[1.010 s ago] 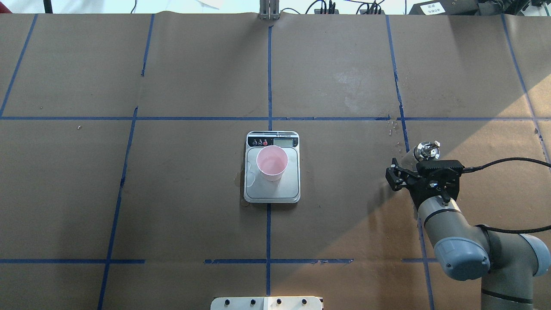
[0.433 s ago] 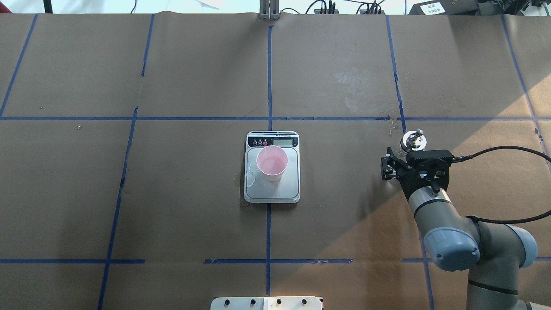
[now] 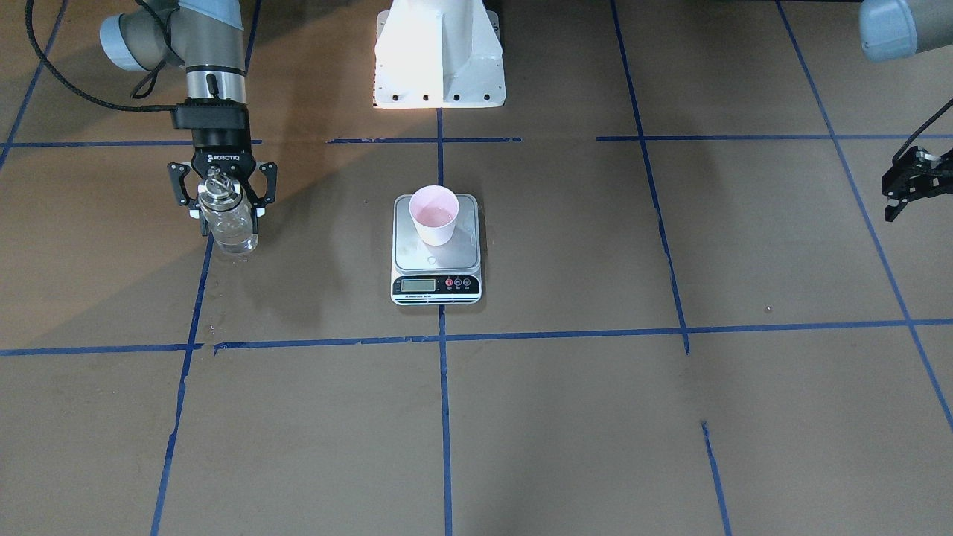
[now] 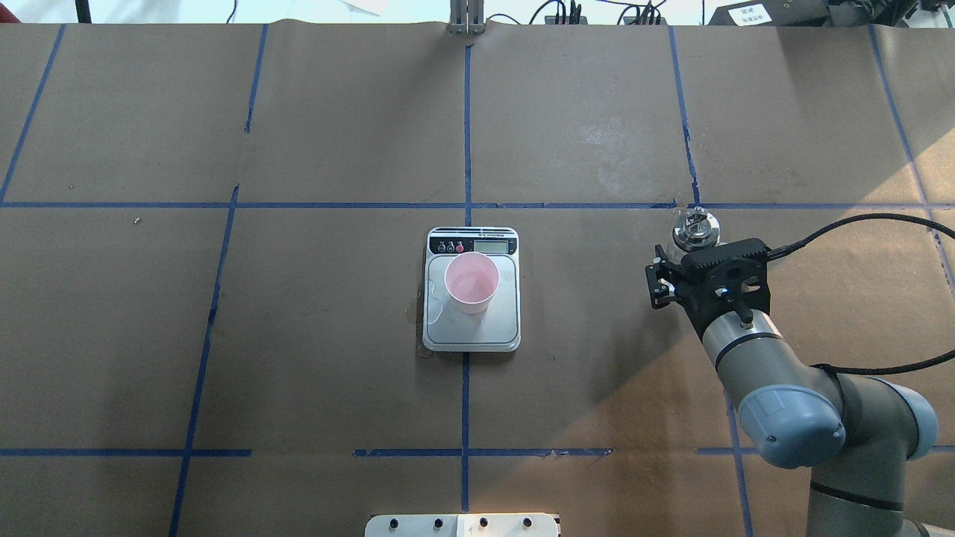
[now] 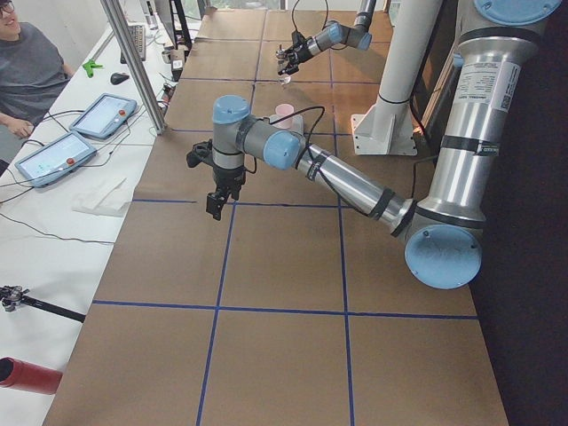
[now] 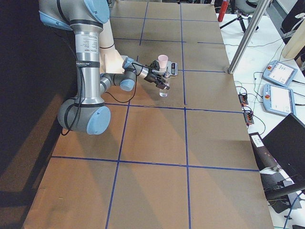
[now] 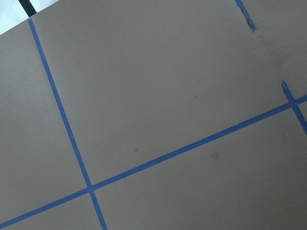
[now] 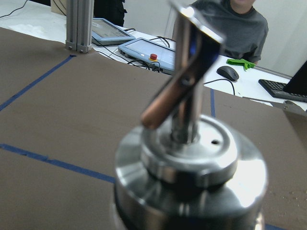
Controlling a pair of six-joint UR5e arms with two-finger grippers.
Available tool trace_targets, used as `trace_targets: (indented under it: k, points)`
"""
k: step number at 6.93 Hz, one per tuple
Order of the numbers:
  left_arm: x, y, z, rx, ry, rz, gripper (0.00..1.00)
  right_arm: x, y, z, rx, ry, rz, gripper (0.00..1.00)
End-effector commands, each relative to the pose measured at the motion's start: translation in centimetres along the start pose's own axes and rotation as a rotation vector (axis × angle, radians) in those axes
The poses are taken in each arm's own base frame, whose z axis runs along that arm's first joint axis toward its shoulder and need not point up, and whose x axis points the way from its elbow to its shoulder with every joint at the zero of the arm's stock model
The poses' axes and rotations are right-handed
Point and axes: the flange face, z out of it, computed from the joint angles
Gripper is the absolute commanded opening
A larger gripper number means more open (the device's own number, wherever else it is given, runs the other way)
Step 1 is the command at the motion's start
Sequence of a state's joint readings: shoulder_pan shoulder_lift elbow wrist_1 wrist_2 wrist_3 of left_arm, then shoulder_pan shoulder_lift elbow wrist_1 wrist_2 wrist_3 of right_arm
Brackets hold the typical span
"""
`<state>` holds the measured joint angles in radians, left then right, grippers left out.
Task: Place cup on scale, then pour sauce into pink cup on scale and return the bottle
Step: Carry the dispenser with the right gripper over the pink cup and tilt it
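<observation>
Exterior front-facing view: my right gripper (image 3: 229, 211) is pinching the bottle (image 3: 232, 229) just under its metal collar, one finger each side. The bottle is upright w/ the spout on top. Clear sauce (image 3: 237, 240) shows thru the glass. The bottle's base is just right of a blue tape line (image 3: 195, 298). Can't tell if it touches the table (image 3: 595, 417) or hangs just above.

In the overhead view the bottle is btwn 2 and 3 o'clock of the scale (image 4: 492, 332), well apart from it, near a tape crossing. The cup (image 4: 471, 282) stands upright on the scale's steel platform, toward the 12 o'clock end in that view, next to the black display strip. Its inside looks glossy; level unclear.

My left gripper (image 3: 910, 186) hangs above the table at the front-facing view's right edge, approx 3 o'clock of the scale and far from it. It's too small & dark to tell whether its fingers are spread or together.

Left wrist cam shows only brown paper & crossing tape. Right wrist cam shows the bottle's collar & spout close up, blurred, w/ an operator (image 8: 235, 19) at a desk behind.
</observation>
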<state>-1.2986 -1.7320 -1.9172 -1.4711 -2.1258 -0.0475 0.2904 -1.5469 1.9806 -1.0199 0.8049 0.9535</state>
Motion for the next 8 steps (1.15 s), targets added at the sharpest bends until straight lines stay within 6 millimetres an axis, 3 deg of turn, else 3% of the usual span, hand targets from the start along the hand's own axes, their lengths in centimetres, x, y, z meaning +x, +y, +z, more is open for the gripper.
trace_targets:
  k: [1, 2, 3, 4, 5, 6, 8]
  points:
    - [-0.8, 0.2, 0.0, -0.002, -0.006, -0.008, 1.00, -1.5, -2.3, -0.6, 0.026, -0.003, -0.123, 0.00]
    - [-1.9, 0.3, -0.1, -0.002, -0.014, -0.014, 1.00, -1.7, -3.1, -0.7, 0.072, 0.033, -0.231, 0.00]
    - [-3.6, 0.6, 0.2, -0.012, -0.022, 0.002, 1.00, -3.0, -4.9, -1.0, 0.125, 0.080, -0.387, 0.00]
    - [-4.2, 0.7, 0.3, -0.015, -0.024, 0.009, 1.00, -4.3, -5.1, -1.0, 0.120, 0.133, -0.465, 0.00]
    - [-4.6, 0.9, 0.4, -0.019, -0.026, 0.004, 1.00, -8.7, -5.8, -1.7, 0.114, 0.205, -0.601, 0.00]
    - [-4.8, 0.9, 0.8, -0.024, -0.026, 0.001, 1.00, -12.8, -7.8, -1.9, 0.100, 0.297, -0.752, 0.00]
    - [-5.1, 1.0, 1.1, -0.032, -0.026, -0.005, 1.00, -14.0, -6.6, -2.3, 0.069, 0.389, -0.997, 0.00]
